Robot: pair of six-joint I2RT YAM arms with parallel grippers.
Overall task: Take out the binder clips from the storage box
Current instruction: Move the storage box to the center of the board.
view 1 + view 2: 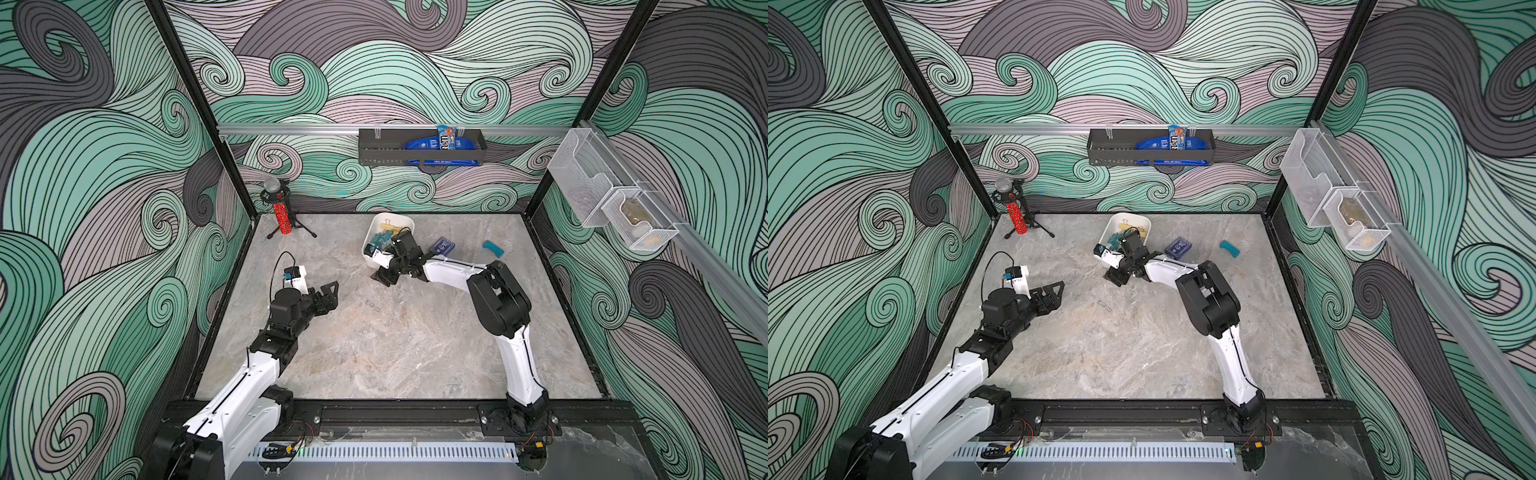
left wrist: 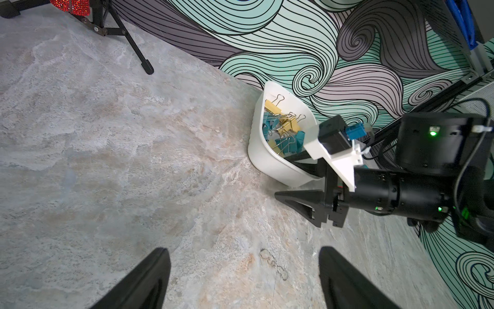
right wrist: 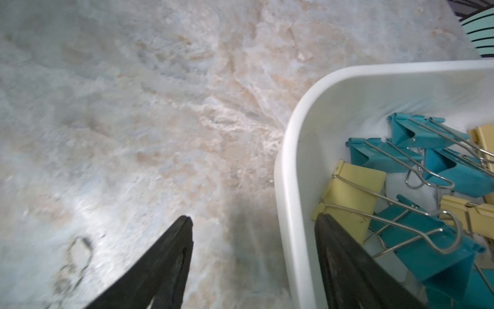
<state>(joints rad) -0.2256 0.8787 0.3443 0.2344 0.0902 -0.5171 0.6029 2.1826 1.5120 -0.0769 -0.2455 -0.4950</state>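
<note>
Binder clips (image 3: 387,160) all lie in the storage box (image 3: 294,160), none on the counter (image 1: 395,332) yet; right gripper (image 3: 255,216) straddles its wall, jaws apart, while left gripper (image 2: 243,248) hangs open and empty.

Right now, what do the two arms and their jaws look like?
The left arm and right arm are alike: white shells on the long links, black joints and wrists. A black cable runs along each. Each wrist carries a white bracket with a blue plug. The jaws are black, tapering wedges.
</note>
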